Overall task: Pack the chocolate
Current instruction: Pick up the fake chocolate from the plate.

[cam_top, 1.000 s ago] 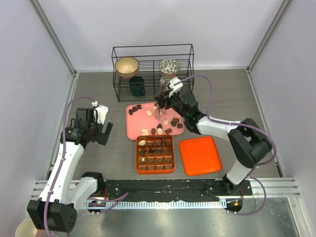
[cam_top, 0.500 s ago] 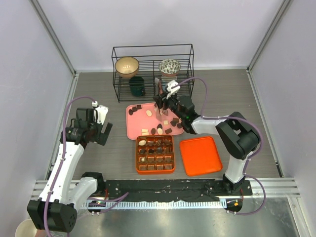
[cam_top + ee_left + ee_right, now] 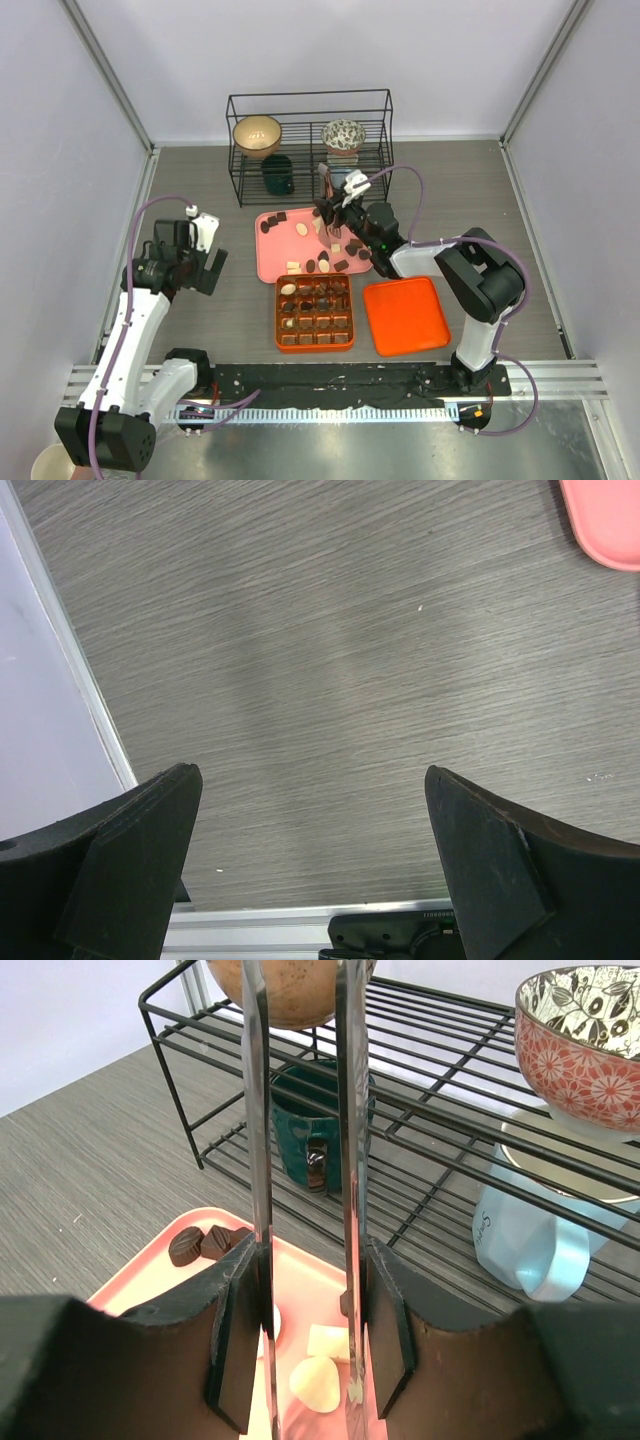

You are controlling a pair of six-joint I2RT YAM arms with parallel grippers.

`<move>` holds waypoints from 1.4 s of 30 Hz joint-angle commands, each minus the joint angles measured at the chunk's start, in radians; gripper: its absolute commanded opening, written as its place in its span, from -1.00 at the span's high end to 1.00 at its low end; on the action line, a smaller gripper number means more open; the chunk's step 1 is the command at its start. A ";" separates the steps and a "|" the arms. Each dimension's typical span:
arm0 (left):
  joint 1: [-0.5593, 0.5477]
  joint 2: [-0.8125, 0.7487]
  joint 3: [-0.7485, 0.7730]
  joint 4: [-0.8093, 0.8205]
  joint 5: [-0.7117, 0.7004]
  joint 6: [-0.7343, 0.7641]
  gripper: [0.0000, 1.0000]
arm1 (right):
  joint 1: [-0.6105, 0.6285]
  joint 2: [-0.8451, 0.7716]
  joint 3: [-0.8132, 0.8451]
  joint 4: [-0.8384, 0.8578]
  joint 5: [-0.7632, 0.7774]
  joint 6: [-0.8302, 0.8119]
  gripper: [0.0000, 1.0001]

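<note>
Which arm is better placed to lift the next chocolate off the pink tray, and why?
Right. The right gripper holds metal tongs directly above the pink tray, tips down among the cream chocolates. The left gripper hangs open over the table, off the tray's left side, holding no tool.

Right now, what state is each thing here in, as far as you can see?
left gripper: open, empty, above bare table.
right gripper: shut on tongs.
tongs: gripped, blades apart, tips out of view.
gridded box: open, partly filled with chocolate.
orange lid: off, lying flat beside the box.
pink tray: more pieces loose on it.
</note>
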 commanded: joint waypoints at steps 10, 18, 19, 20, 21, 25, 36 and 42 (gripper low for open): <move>0.000 -0.025 0.025 -0.020 -0.015 0.016 -0.99 | 0.001 -0.076 -0.067 0.105 0.020 -0.009 0.08; 0.000 -0.025 0.022 -0.017 -0.006 0.013 -0.99 | 0.010 -0.188 -0.215 0.119 0.040 -0.006 0.08; 0.000 -0.025 0.025 -0.021 -0.005 0.011 -0.99 | 0.012 -0.196 -0.234 0.119 0.061 -0.001 0.07; -0.001 -0.026 0.031 -0.023 -0.003 0.011 -0.99 | 0.012 -0.203 -0.243 0.122 0.066 0.003 0.08; 0.000 -0.028 0.031 -0.024 -0.003 0.013 -0.99 | 0.020 -0.216 -0.252 0.122 0.071 0.003 0.08; 0.000 -0.036 0.033 -0.029 -0.005 0.014 -0.99 | 0.041 -0.246 -0.292 0.093 0.104 -0.007 0.08; 0.000 -0.048 0.030 -0.031 0.006 0.008 -0.99 | 0.072 -0.343 -0.366 0.027 0.204 -0.018 0.17; 0.000 -0.048 0.028 -0.028 0.008 0.010 -0.99 | 0.072 -0.345 -0.375 0.004 0.203 -0.015 0.20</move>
